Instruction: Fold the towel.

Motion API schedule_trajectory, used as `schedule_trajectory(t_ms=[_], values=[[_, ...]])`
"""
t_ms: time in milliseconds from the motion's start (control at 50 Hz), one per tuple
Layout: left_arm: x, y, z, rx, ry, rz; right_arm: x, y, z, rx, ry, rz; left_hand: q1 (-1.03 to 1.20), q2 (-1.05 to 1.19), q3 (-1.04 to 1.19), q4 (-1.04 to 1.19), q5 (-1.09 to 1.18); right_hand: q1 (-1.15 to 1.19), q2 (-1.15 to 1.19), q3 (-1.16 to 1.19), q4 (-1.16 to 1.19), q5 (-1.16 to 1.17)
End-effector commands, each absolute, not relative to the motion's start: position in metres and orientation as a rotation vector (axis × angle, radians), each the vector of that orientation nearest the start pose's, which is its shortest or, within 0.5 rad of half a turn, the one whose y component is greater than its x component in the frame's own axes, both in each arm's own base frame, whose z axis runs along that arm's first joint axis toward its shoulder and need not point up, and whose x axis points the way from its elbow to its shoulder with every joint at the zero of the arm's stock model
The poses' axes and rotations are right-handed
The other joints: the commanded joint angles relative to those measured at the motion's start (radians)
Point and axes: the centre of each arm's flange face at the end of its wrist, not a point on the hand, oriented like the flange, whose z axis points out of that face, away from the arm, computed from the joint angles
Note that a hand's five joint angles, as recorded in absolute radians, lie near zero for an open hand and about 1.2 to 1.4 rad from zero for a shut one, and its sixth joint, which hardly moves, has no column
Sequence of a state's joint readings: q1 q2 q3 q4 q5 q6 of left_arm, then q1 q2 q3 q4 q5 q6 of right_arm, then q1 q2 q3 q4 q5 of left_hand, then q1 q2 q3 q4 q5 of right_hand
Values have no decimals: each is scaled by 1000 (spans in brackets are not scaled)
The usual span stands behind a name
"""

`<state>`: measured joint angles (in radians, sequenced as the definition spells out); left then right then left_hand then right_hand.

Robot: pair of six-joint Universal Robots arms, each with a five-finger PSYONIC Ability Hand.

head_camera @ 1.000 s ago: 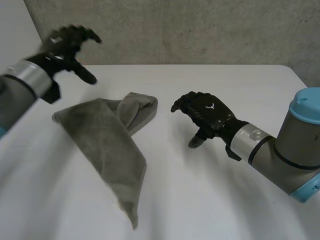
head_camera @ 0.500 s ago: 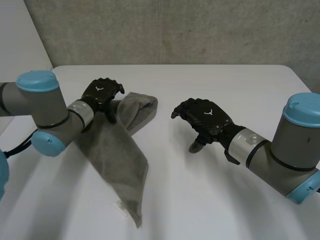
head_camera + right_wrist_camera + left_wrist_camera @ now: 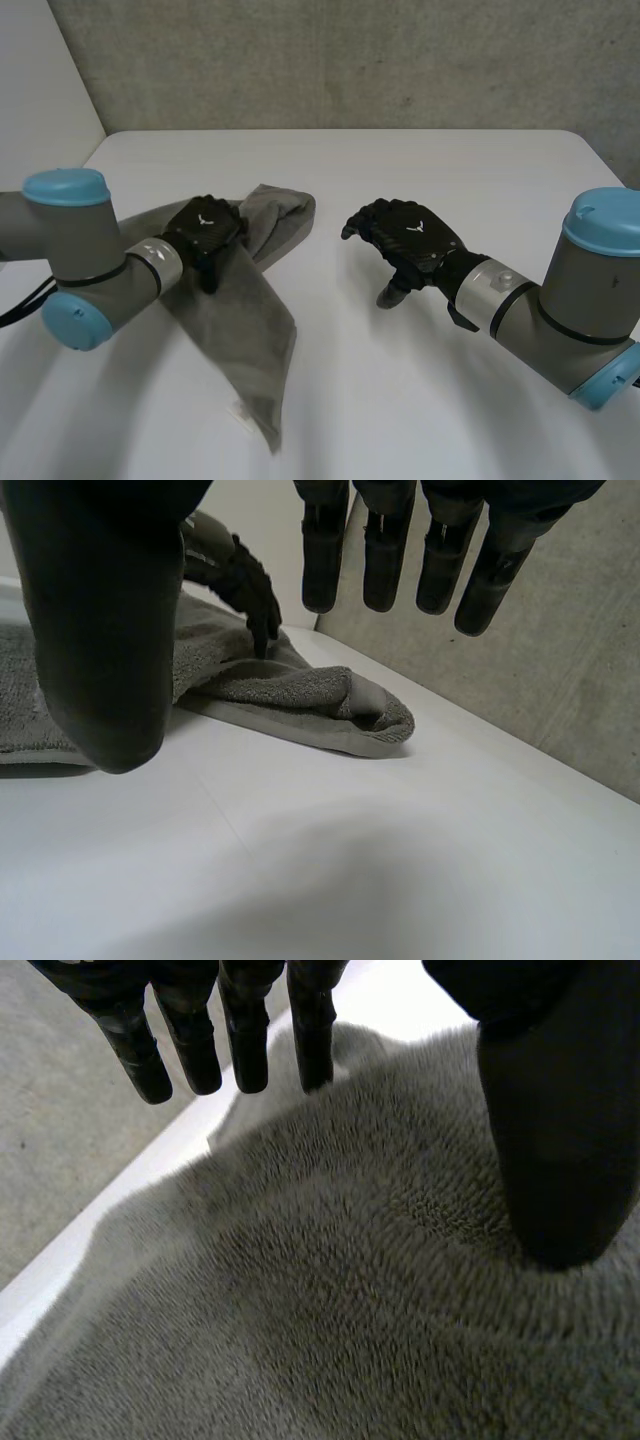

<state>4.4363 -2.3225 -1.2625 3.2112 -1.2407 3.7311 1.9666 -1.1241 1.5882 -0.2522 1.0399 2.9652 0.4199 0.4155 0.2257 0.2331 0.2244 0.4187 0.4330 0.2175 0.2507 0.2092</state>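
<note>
Left hand (image 3: 205,232) palm-down on upper part of rumpled grey terry towel (image 3: 250,320), fingers straight, thumb tip on pile, nothing pinched. Towel sprawls across left half of white desk (image 3: 420,400), one corner trailing toward robot. Right hand (image 3: 405,235) over bare desk near towel's bunched far end, apart from it, fingers loosely extended, empty.

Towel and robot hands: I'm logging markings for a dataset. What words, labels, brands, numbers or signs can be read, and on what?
No words or numbers can be read.
A small white emblem, no letters, on the back of the left robot hand.
The same emblem on the back of the right robot hand.
A pale tag at the near edge of the towel: too small to read.
</note>
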Motion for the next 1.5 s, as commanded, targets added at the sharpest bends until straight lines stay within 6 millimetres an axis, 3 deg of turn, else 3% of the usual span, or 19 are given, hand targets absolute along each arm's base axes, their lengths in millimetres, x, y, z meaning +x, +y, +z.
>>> schedule_trajectory(t_ms=[20,40,140,180,320,380,460,560,600,620,640,680,780,880,960,1060,1220,1340,1500], values=[[-271,-356,120,1383,2252,-1840,300,-261,176,-992,1822,-1570,680,685,-51,-59,701,-61,-75,-43,-76,-26],[-273,-355,123,1383,2253,-1851,300,-261,177,-992,1821,-1571,973,978,-51,-59,994,-61,-75,-43,-76,-26],[-292,-337,138,1431,2232,-1911,296,-268,186,-980,1814,-1610,976,981,-51,-59,997,-58,-72,-43,-76,-23],[-301,-328,146,1437,2244,-1947,283,-283,195,-936,1833,-1668,976,981,-51,-59,997,-58,-72,-43,-76,-23],[-349,-273,193,1285,2532,-2199,256,-310,217,-860,1852,-1787,976,981,-51,-59,997,-55,-69,-43,-76,-20],[-358,-265,197,1239,2593,-2233,239,-324,230,-820,1867,-1850,976,981,-51,-59,997,-55,-69,-43,-76,-20],[-393,-234,204,1180,2700,-2369,217,-339,245,-749,1889,-1910,976,981,-51,-59,997,-52,-66,-43,-76,-17],[-417,-211,185,1229,2752,-2347,203,-345,253,-681,1893,-1918,976,981,-51,-59,997,-55,-69,-43,-76,-20],[-420,-207,178,1252,2766,-2320,201,-345,254,-666,1897,-1910,868,872,-51,-59,889,-58,-72,-43,-76,-23],[-420,-204,173,1271,2776,-2296,200,-345,254,-662,1905,-1900,325,329,-51,-59,346,-64,-78,-43,-76,-29],[-420,-205,168,1282,2774,-2274,200,-345,254,-662,1905,-1900,-56,-51,-51,-59,-35,-64,-78,-43,-76,-29],[-419,-205,165,1296,2757,-2262,199,-343,253,-658,1925,-1876,-135,-131,-51,-59,-114,-78,-93,-43,-76,-43],[-413,-209,165,1333,2683,-2251,200,-339,261,-663,1929,-1868,-177,-173,-51,-59,-156,-84,-98,-43,-76,-49],[-383,-244,175,1199,2634,-2255,201,-330,271,-676,1940,-1824,-177,-173,-51,-59,-156,-81,-95,-43,-76,-46],[-360,-269,202,1085,2558,-2345,204,-320,272,-686,1967,-1737,-177,-173,-51,-59,-156,-81,-95,-43,-76,-46],[-347,-294,208,1063,2527,-2368,209,-299,258,-752,2053,-1594,-157,-152,-51,-59,-136,-67,-81,-43,-76,-32],[-337,-311,177,1223,2517,-2234,207,-276,218,-830,2170,-1460,-154,-149,-51,-59,-133,-61,-75,-43,-76,-26],[-334,-306,152,1300,2561,-2074,206,-271,204,-843,2198,-1433,-148,-143,-51,-59,-127,-61,-75,-43,-76,-26],[-331,-301,140,1366,2554,-1969,205,-271,179,-822,2261,-1328,-145,-140,-51,-59,-124,-46,-60,-43,-76,-11]])
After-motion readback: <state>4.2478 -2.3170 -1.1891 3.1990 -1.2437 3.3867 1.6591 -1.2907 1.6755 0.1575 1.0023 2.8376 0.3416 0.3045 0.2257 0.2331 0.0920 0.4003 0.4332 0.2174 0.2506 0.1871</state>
